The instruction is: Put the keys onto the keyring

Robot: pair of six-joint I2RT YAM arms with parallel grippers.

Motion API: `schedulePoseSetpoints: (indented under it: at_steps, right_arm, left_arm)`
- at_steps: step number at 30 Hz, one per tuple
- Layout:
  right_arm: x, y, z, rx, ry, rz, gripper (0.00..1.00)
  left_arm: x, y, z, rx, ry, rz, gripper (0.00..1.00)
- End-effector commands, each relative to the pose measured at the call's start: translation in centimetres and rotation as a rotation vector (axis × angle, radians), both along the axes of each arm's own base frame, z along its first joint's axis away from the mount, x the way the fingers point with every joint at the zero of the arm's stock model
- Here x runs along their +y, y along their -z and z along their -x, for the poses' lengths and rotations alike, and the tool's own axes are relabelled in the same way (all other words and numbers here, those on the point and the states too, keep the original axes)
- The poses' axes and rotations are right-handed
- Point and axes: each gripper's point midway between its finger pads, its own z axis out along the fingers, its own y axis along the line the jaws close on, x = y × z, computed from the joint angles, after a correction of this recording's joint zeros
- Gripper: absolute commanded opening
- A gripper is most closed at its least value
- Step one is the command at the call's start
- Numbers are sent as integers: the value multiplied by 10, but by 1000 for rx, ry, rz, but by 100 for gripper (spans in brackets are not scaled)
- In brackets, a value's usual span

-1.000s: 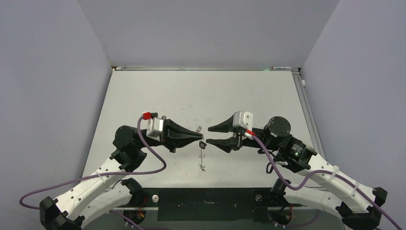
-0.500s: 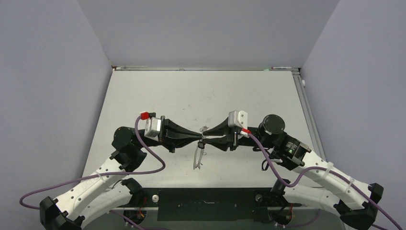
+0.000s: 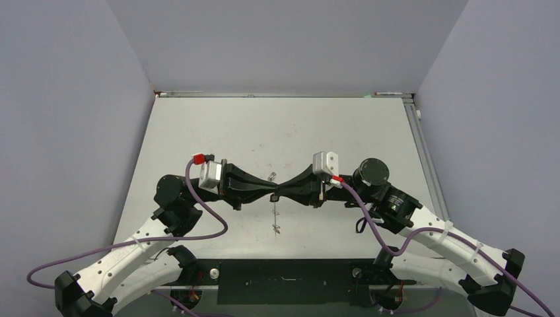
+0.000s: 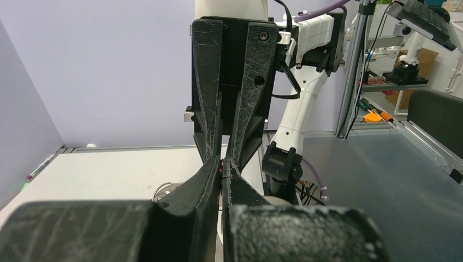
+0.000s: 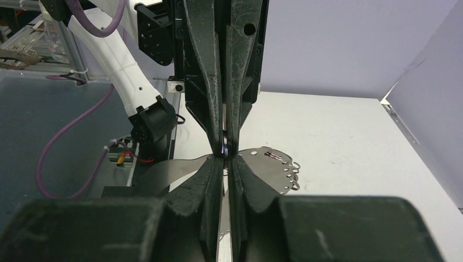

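Threading step: left claw (image 3: 272, 191) and right claw (image 3: 282, 192), tip-to-tip, pinch the thin grey metal keyring (image 3: 275, 214); next, the left claw lets go.

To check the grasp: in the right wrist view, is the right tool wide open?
No, the right tool is closed: its two fingers stand almost together, leaving only a thin slit.

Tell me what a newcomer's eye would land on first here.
The two arms meet nose to nose above mid-table: the left gripper and the right gripper touch fingertip to fingertip, both shut. From that pinch the keyring runs toward the near edge, showing only as a thin grey line in the top view. The right wrist view shows its silver band, with small wire loops along the rim.
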Motion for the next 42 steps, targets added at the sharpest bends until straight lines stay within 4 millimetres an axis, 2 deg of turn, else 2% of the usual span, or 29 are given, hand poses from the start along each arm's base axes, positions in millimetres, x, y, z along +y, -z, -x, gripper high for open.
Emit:
schedulePoseSetpoints:
  at_steps: [1,8,10,13,16,19,21,23,27,30,34,38,42]
  right_arm:
    - [5,-16,2,-35,-26,-73,7]
    - [4,-14,0,-46,-15,-33,5]
    - [5,-5,-7,-39,11,32,5]
    - [6,11,-17,-32,44,140,5]
    - [6,21,-20,-35,41,209,5]
    - [6,25,-22,-49,38,254,5]
    - [5,26,-24,-53,43,280,5]
    - [4,29,-24,-48,35,314,5]
    - [1,38,-24,-33,31,371,5]
    - [-1,45,-27,-22,46,420,5]
    - [-4,44,-28,-19,52,455,5]
    - [-6,46,-26,-11,37,485,5]
    - [-4,46,-25,-8,26,489,5]
  left_arm:
    - [7,-22,4,-58,-14,71,0]
    - [3,-10,-5,-86,-57,-1,0]
    - [2,0,-15,-103,-104,-65,7]
    - [4,10,-28,-122,-168,-123,25]
    - [10,13,-37,-124,-212,-157,38]
    - [18,14,-43,-153,-254,-175,48]
    - [21,20,-43,-163,-254,-205,50]
    - [22,25,-41,-168,-249,-241,50]
    - [21,34,-41,-151,-231,-283,41]
    - [20,38,-40,-123,-199,-299,40]
    - [17,44,-35,-97,-149,-318,39]
    - [12,45,-28,-71,-89,-311,33]
    - [7,47,-24,-43,-45,-308,33]
